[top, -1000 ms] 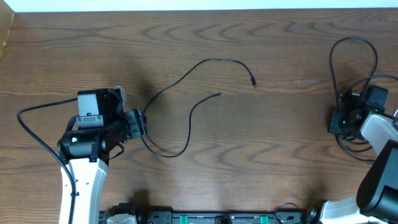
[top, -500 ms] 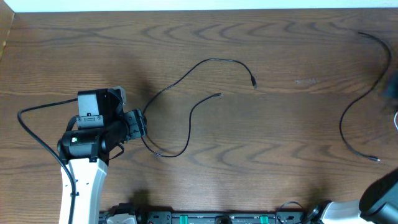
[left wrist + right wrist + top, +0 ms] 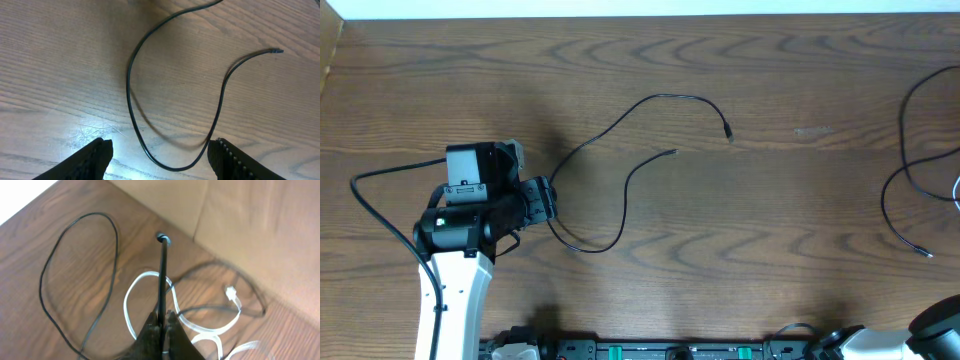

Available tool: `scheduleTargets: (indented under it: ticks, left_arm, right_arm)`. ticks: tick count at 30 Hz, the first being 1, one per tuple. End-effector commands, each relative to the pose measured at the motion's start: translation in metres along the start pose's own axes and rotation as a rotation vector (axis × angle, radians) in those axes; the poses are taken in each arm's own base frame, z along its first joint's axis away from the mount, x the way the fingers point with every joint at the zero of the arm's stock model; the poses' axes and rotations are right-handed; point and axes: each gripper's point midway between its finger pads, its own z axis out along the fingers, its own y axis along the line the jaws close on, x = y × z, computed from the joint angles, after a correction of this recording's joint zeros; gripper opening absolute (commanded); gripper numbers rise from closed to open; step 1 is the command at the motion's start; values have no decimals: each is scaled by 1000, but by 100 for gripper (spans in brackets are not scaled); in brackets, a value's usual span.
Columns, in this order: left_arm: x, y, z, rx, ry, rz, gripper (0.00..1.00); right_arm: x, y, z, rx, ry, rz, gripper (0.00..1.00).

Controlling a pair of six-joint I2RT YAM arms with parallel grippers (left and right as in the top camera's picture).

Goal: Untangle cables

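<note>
A thin black cable (image 3: 620, 130) snakes across the middle of the table, both plug tips free. Its near loop (image 3: 129, 95) lies beneath the fingers (image 3: 95, 157) of my left gripper (image 3: 160, 155), which hangs open well above it without touching. In the overhead view that gripper (image 3: 548, 198) sits at the cable's left bend. My right gripper (image 3: 162, 317) is shut on another black cable (image 3: 162, 270), which rises stiffly from its tips. Under it lie a white cable (image 3: 131, 292) and a further black loop (image 3: 47, 270). A black cable (image 3: 905, 190) trails at the far right.
The right gripper works close to the table's far right corner, where the tabletop ends at an edge (image 3: 200, 242) with a beige surface beyond. The left arm's thick cord (image 3: 380, 225) curves over the table's left side.
The right arm has swung out of the overhead view to the right, pulling its black cable with it; the tight loops there have opened into wider, crossing curves. The left arm has not moved.
</note>
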Motion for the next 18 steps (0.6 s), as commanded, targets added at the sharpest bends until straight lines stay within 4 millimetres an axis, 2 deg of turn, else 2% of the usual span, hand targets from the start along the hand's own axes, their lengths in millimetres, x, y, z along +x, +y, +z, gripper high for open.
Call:
scheduleTargets:
  ticks: [1, 2, 3, 6, 9, 16, 18]
  left_arm:
    - [0, -2, 0, 13, 11, 5, 67]
    - [0, -2, 0, 13, 11, 5, 67]
    - [0, -2, 0, 13, 11, 5, 67]
    - [0, -2, 0, 13, 11, 5, 67]
    - [0, -2, 0, 13, 11, 5, 67]
    - [1, -2, 2, 12, 15, 4, 67]
    - [1, -1, 2, 11, 17, 4, 67]
  right_arm:
    - [5, 1, 5, -20, 28, 135, 62]
    - [6, 8, 5, -47, 36, 142, 88]
    - [8, 17, 5, -87, 44, 138, 99]
    - [14, 40, 3, -170, 76, 125, 99]
    - [33, 62, 1, -215, 155, 109, 99]
    - [99, 119, -8, -296, 397, 33, 99]
    - [129, 142, -8, -325, 472, -19, 99]
